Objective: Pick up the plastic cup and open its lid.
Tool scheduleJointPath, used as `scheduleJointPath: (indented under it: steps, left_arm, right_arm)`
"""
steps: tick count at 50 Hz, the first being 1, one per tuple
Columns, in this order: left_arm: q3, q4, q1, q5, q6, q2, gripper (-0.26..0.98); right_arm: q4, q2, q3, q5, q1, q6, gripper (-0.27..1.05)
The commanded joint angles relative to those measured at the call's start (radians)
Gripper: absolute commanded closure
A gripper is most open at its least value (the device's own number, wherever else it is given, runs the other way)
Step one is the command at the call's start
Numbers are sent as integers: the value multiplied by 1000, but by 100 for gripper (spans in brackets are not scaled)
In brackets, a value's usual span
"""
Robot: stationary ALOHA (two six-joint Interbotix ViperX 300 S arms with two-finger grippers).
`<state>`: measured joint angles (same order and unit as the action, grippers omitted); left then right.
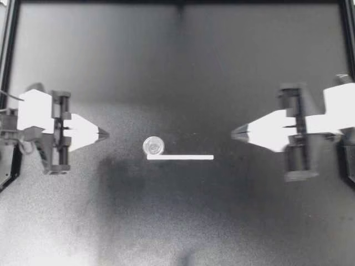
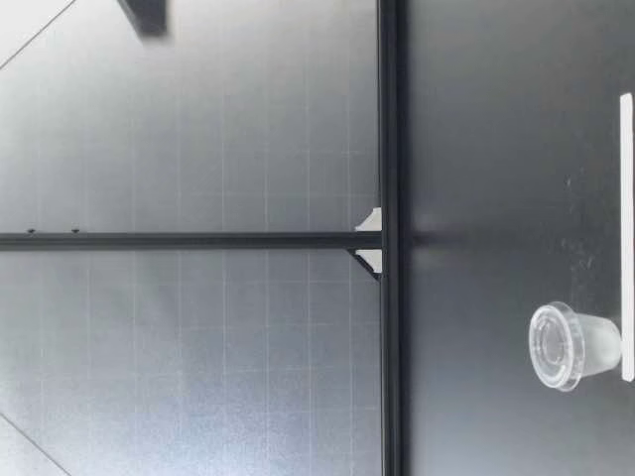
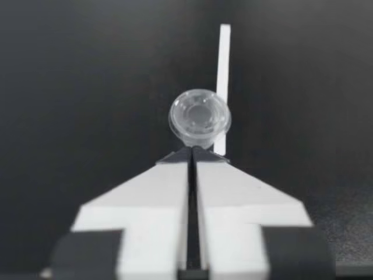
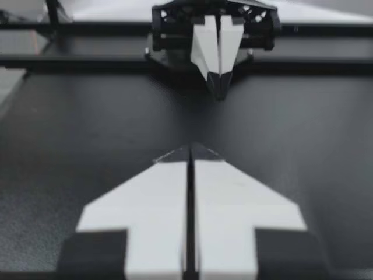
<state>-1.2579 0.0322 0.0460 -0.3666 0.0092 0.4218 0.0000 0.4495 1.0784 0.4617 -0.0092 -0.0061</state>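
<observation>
The left fingers (image 1: 101, 133) are pressed together with nothing between them and point at the cup (image 1: 152, 146). The cup stands upright on the surface (image 1: 166, 221), left of the middle and well apart from them, with its lid (image 3: 199, 114) on. It sits just beside the end of a white strip (image 1: 180, 157). The right fingers (image 1: 236, 133) are likewise closed on nothing, farther off. The cup looks small and light, so fingers arriving before they spread would likely shove or tip it. A hard squeeze may buckle its thin wall. A grip taken at the rim would leave the other fingers little lid to catch.
</observation>
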Motion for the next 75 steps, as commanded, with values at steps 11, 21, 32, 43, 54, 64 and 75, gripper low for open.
scheduleJointPath:
  steps: [11, 21, 32, 43, 54, 64, 75]
  left_arm:
    - [23, 3, 5, -170, -20, -153, 13]
    - [25, -6, 3, -285, -5, -278, 15]
    - [44, -29, 5, -411, -3, -396, 16]
    - [98, -46, 3, -428, -3, -500, 16]
    - [123, -51, 3, -428, -5, -541, 16]
    - [149, -61, 3, -425, -5, -578, 16]
    - [183, -61, 3, -423, -6, -637, 16]
  right_arm:
    - [0, -253, -160, 8, -26, 0, 97]
    - [0, -394, -268, -12, -48, -2, 97]
    - [-2, -500, -367, -130, -48, -3, 97]
    - [-2, -566, -437, -202, -51, -5, 97]
    - [-2, -624, -483, -225, -51, -5, 97]
    - [-2, -653, -505, -258, -52, -5, 97]
    - [-2, -667, -511, -261, -57, -3, 97]
